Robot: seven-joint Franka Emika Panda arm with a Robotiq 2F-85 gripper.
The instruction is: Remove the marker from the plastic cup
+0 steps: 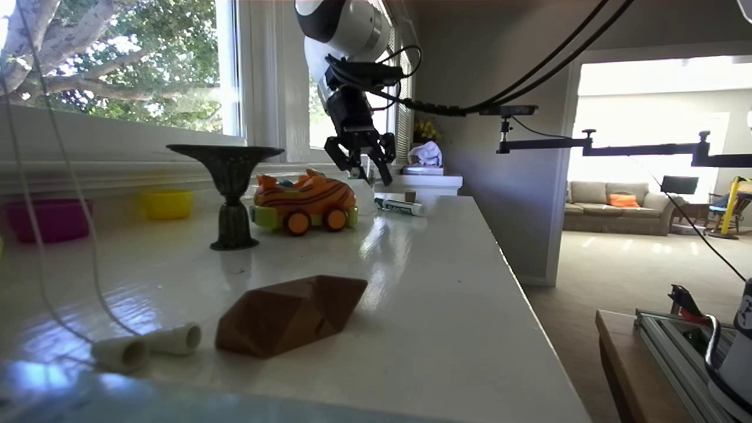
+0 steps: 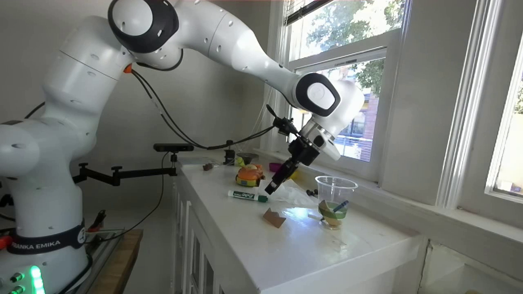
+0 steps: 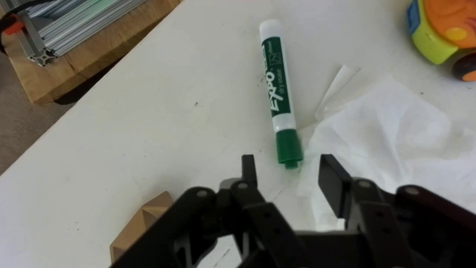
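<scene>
The clear plastic cup stands upright near the window side of the counter. A thin dark blue marker leans inside it, with green and tan bits around it. Neither shows in the wrist view. A bigger white and green Expo marker lies flat on the counter, also seen in the wrist view and an exterior view. My gripper is open and empty, pointing down. It is above the counter near the green cap, apart from the cup, and also shows in both exterior views.
White tissue lies beside the Expo marker. A brown faceted block is close by. The orange toy car, black funnel-shaped stand, yellow bowl and pink bowl stand farther along. The counter edge runs opposite the window.
</scene>
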